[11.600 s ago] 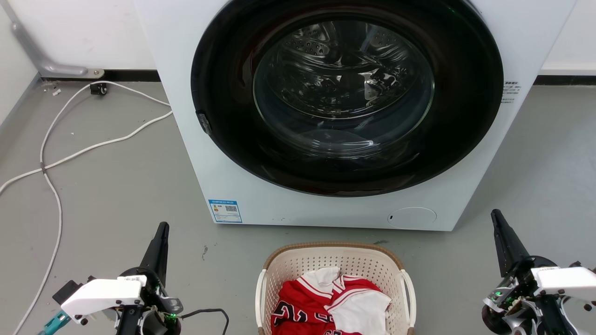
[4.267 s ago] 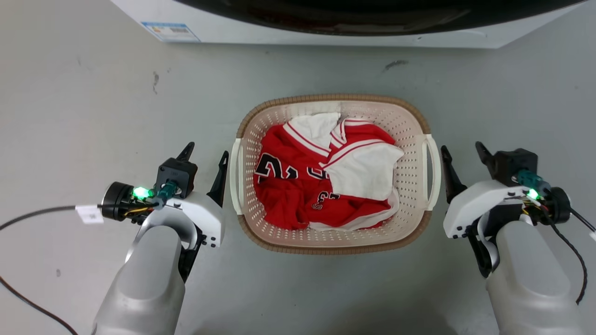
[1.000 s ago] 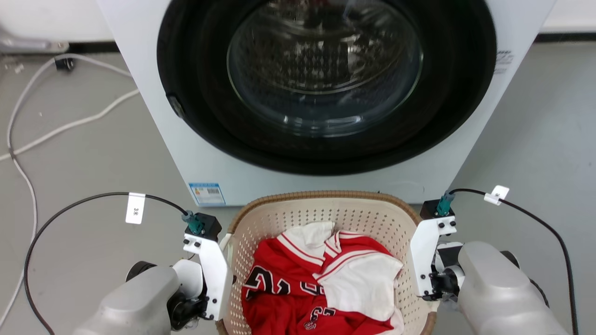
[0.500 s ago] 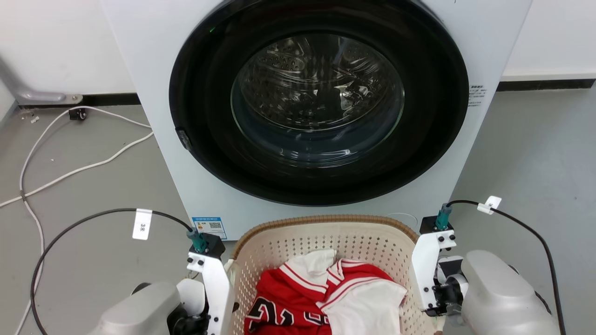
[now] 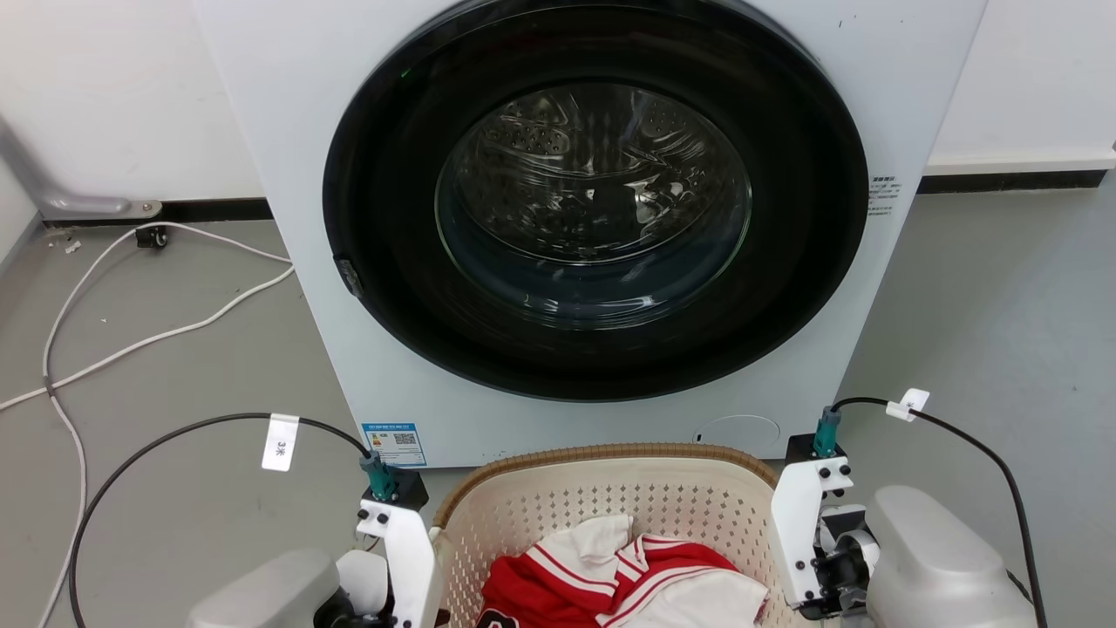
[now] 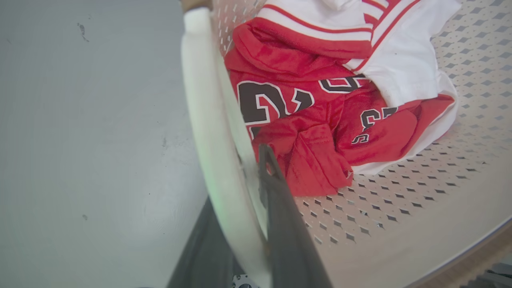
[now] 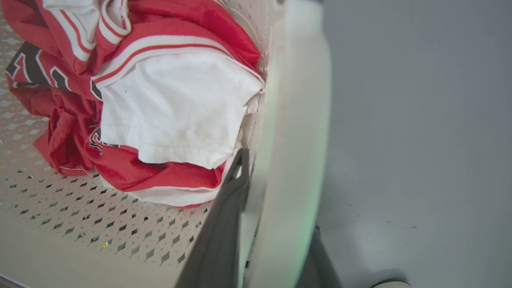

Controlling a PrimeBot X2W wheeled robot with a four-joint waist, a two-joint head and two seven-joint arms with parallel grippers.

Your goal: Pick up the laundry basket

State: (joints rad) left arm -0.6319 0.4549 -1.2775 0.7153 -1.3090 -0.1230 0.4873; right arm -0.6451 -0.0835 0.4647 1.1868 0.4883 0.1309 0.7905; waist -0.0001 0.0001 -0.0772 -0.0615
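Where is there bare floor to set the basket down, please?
Bare grey floor lies right of the washing machine, back to the wall. Left of the machine it is crowded: white cables cross the floor. The laundry basket hides the floor before the machine.

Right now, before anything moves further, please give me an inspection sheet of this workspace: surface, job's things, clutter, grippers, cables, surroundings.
Surface: grey floor, a few small dark marks.
Job's things: laundry basket in front of the washing machine, holding red and white clothes; whether it is off the floor cannot be told.
Clutter: small pale scraps by the wall, far left.
Grippers: left gripper shut on the basket's left handle; right gripper shut on its right handle.
Cables: tagged black cable at the left wrist and another at the right; white cable on the floor, left.
Surroundings: white wall behind the washing machine.
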